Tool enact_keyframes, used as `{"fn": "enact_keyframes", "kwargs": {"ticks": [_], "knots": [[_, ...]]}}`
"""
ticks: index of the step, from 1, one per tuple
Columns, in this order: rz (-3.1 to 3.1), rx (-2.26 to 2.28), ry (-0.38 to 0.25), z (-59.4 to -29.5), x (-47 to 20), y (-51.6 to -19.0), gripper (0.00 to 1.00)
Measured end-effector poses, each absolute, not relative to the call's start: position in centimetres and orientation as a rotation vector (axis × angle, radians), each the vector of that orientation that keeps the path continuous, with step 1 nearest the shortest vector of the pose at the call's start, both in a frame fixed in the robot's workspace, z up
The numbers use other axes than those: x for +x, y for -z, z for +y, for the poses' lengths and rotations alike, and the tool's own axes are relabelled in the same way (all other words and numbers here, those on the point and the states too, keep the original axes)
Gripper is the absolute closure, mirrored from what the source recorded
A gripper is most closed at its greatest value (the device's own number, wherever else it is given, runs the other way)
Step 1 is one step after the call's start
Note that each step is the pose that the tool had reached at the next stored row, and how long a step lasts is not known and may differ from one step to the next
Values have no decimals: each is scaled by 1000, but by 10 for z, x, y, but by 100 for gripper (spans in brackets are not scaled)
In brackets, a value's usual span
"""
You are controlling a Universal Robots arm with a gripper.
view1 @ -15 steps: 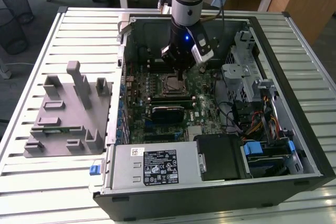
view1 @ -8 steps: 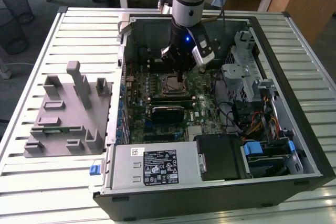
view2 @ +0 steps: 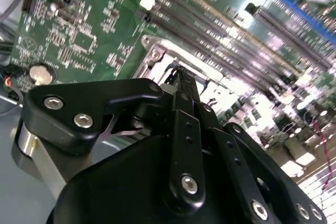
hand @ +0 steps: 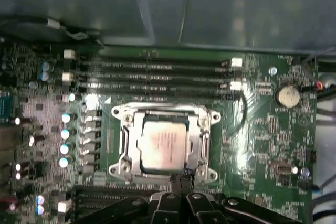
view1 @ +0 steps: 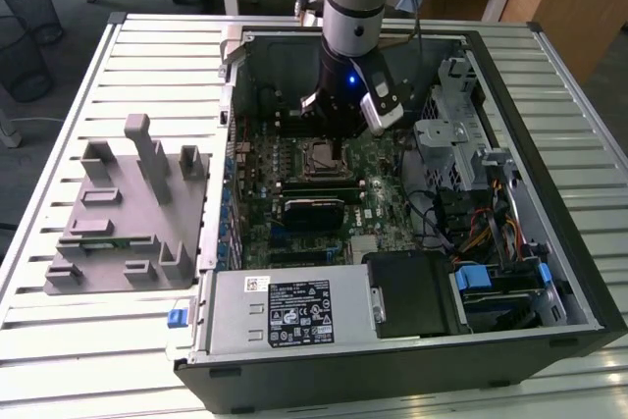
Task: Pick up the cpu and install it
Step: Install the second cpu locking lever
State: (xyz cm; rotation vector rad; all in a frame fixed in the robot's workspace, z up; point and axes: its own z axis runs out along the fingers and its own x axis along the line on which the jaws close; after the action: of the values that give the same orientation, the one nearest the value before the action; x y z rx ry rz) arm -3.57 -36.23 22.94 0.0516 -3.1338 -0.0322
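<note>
The cpu [hand: 164, 145]: flat square chip with a pale metal top, seen in the first wrist view lying inside the socket frame [hand: 165, 114] on the motherboard [hand: 262, 129]. It sat flat and looked square to the frame, though whether it was fully seated could not be told.

Gripper [hand: 179, 178]: its black fingers [hand: 176, 182] were drawn together to a narrow tip just at the frame's near edge, beside the chip. Nothing was visibly held between them; they read as clenched on nothing, though contact with the chip's edge could not be ruled out. In the second wrist view the same tip [view2: 178, 74] pointed down at the frame's metal corner [view2: 155, 51].

Handling note, as a judgement: the chip appeared already placed, so the work in hand called for light, straight-down contact only, with no sideways push that could skew the chip against the frame.

Surroundings: memory slots [hand: 152, 74] ran in a row just beyond the socket, a line of capacitors [hand: 65, 135] stood to one side, and a coin cell [hand: 287, 96] lay well apart.

Clearance: in the exterior view the arm [view1: 350, 7] reached down into the open computer case [view1: 549, 85], with the case walls around it, a drive cage [view1: 446, 134] on the exterior view's right and a power supply [view1: 289, 311] nearer the camera. Room was freest straight upward. A grey fixture [view1: 128, 208] stood on the slatted tabletop [view1: 69, 340], outside the case.
</note>
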Motion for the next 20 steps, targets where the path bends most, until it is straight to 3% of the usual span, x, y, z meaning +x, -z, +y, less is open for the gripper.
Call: {"fn": "enact_keyframes", "kwargs": {"ticks": [7,20], "knots": [[-3134,52,34,-380,-36,-229,89],[-3094,50,57,-382,-46,-227,89]]}}
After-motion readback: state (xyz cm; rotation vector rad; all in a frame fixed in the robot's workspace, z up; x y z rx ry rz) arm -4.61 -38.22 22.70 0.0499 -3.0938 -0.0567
